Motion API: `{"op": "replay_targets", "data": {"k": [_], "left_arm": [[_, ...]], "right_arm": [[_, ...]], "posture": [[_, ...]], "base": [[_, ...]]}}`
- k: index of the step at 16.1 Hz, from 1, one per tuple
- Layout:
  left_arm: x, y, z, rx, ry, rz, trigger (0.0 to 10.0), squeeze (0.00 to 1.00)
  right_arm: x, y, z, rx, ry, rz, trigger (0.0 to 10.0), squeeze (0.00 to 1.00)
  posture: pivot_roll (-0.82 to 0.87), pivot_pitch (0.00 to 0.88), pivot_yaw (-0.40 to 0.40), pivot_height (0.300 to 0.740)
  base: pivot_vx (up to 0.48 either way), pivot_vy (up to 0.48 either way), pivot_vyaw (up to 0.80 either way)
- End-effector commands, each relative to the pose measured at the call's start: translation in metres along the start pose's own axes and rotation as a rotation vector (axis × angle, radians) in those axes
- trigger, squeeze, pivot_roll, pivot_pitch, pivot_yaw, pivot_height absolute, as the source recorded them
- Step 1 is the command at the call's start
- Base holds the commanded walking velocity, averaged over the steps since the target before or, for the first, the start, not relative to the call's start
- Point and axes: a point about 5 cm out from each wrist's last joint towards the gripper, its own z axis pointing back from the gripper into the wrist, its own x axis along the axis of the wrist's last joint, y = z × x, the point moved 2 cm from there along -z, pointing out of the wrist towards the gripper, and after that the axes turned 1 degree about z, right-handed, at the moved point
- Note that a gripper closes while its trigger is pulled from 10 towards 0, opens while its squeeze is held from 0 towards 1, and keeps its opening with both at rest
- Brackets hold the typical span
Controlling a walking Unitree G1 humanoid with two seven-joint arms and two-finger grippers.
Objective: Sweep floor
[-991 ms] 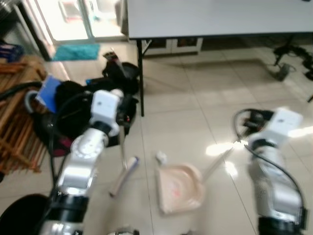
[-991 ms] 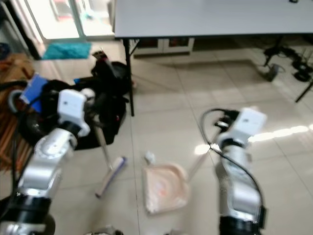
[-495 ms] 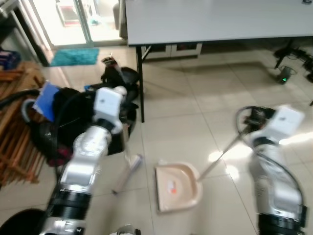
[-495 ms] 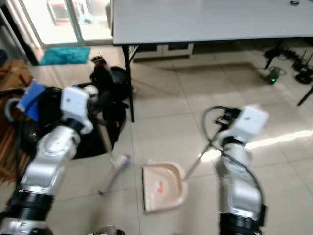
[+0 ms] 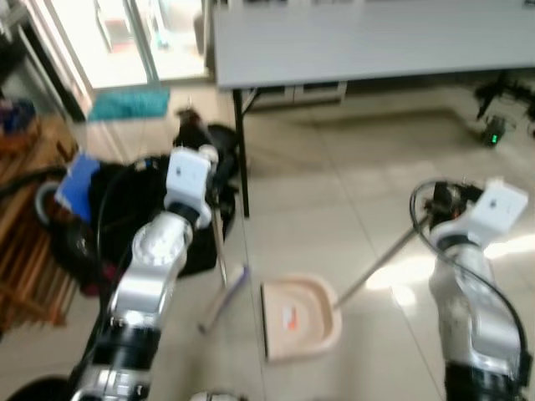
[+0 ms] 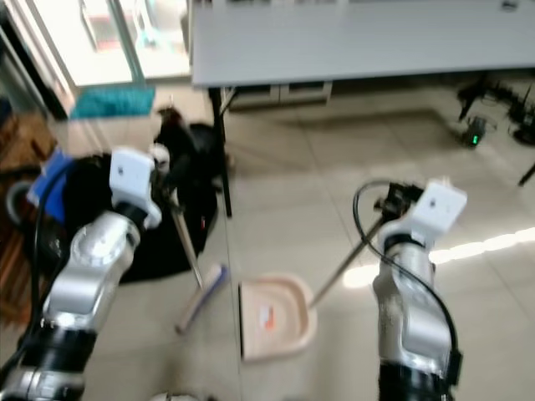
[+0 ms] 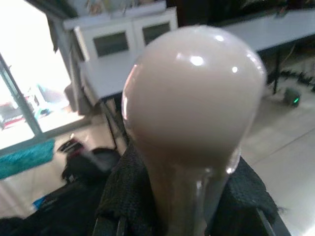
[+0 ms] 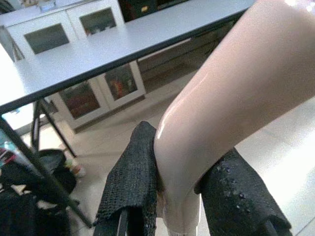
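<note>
A pale pink dustpan (image 5: 297, 319) lies flat on the tiled floor between my arms, with a small red scrap inside it. Its long handle (image 5: 376, 268) slants up to my right gripper (image 5: 436, 203), which is shut on the handle's beige end (image 8: 221, 113). A small broom (image 5: 224, 294) rests its head on the floor just left of the dustpan. Its stick (image 5: 219, 242) rises to my left gripper (image 5: 213, 188), which is shut around the stick below its rounded beige knob (image 7: 192, 98).
A grey table (image 5: 368, 42) with black legs (image 5: 242, 159) stands ahead. Black bags (image 5: 134, 200) and a blue item (image 5: 79, 175) lie left, beside a wooden rack (image 5: 25, 251). A glass door and teal mat (image 5: 129, 104) lie far left. Cables and a device (image 5: 493, 129) lie far right.
The white scrap seen on the floor above the dustpan a second ago is gone and a red speck lies in the pan. The broom head sits closer to it. The camera shifted slightly.
</note>
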Motion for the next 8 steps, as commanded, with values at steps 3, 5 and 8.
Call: {"op": "replay_targets", "data": {"k": [3,5,8], "left_arm": [[0.0117,-0.0013,-0.004,-0.009,-0.046,-0.03,10.0,0.0],[0.0115,-0.0012,-0.004,-0.01,-0.046,-0.029,10.0,0.0],[0.0113,-0.0015,-0.0045,-0.01,-0.046,-0.027,10.0,0.0]], "right_arm": [[0.0107,0.0075,-0.0003,0.038,-0.047,-0.045,10.0,0.0],[0.0105,0.0089,-0.0005,0.045,-0.046,-0.045,10.0,0.0],[0.0096,0.0104,-0.0011,0.049,-0.046,-0.043,10.0,0.0]], "posture": [[-0.06,0.087,0.025,0.74],[-0.06,0.089,0.026,0.74],[-0.05,0.089,0.022,0.74]], "base": [[0.39,0.0,0.0],[0.39,0.0,0.0],[0.39,0.0,0.0]]}}
